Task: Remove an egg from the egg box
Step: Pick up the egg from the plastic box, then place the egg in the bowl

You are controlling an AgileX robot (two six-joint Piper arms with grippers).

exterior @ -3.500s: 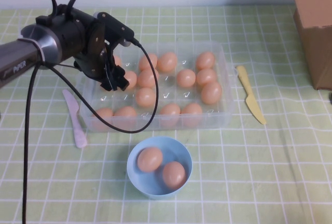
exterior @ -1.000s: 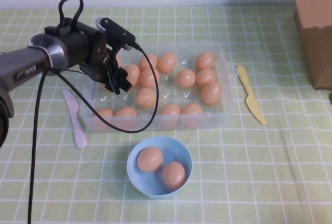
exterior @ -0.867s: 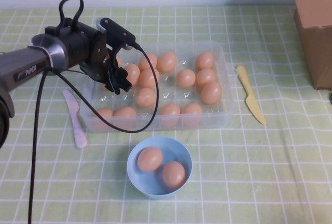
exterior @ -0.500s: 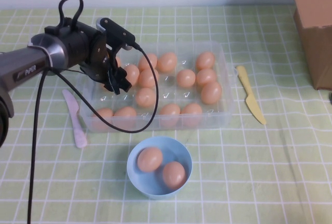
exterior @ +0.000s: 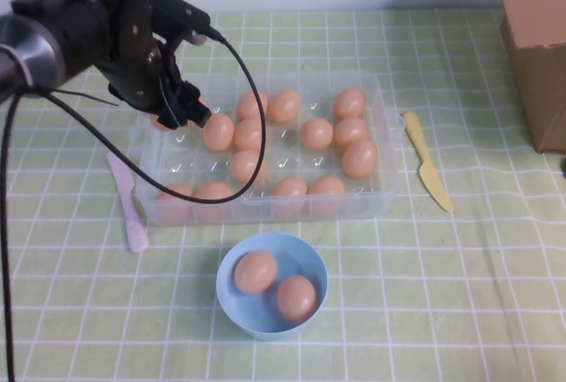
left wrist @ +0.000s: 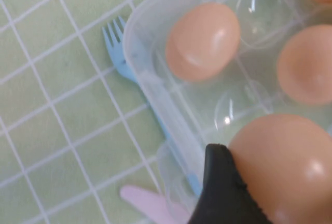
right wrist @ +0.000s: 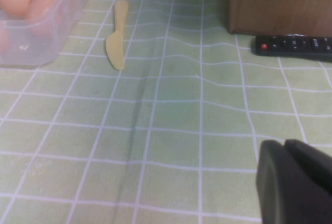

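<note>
Your left pincer (exterior: 177,110) sits above the egg box's (exterior: 382,189) far-left corner, clamped on an egg (left wrist: 290,167). From above the egg is mostly hidden behind the fingers, probably clear of its dimple. Right pincer (right wrist: 295,187) is low over bare desk (right wrist: 171,130), cut off; it's shut and empty.

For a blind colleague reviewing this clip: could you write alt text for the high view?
The left pincer holds an egg above the far left corner of the clear egg box, which holds more eggs. Nearer, a blue bowl holds two eggs. The right pincer is out of view.
</note>
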